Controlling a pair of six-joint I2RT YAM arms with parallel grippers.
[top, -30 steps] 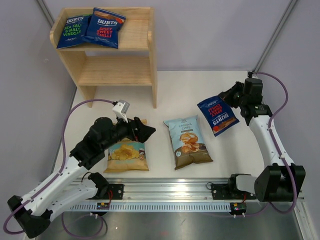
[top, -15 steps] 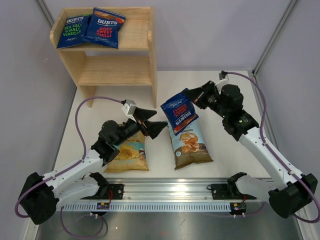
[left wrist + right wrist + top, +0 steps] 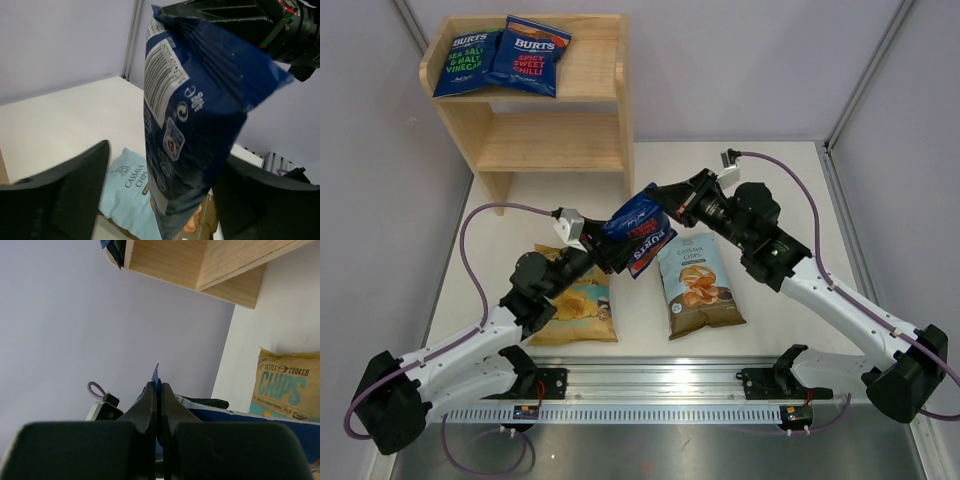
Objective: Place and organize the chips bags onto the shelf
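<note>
My right gripper (image 3: 667, 201) is shut on the top edge of a dark-blue BURTS chips bag (image 3: 638, 232) and holds it in the air over the table's middle. The bag's lower end hangs between the fingers (image 3: 65, 190) of my left gripper (image 3: 613, 252), which stands open around it; a gap shows on one side. In the right wrist view the pads (image 3: 150, 400) pinch the blue edge. Two more BURTS bags (image 3: 465, 62) (image 3: 530, 55) lie on the top tier of the wooden shelf (image 3: 590, 70). The yellow CHIPS bag (image 3: 575, 310) and the Cassava Chips bag (image 3: 698, 285) lie flat on the table.
The shelf stands at the back left, with its lower tier (image 3: 550, 145) bare. Grey walls close in the table on the left and right. A metal rail (image 3: 660, 385) carrying the arm bases runs along the near edge.
My right arm carried the dark-blue bag from the right side leftward to the centre. My left gripper, already high in the air, rose slightly and came around the hanging bag's lower end, jaws narrowing.
</note>
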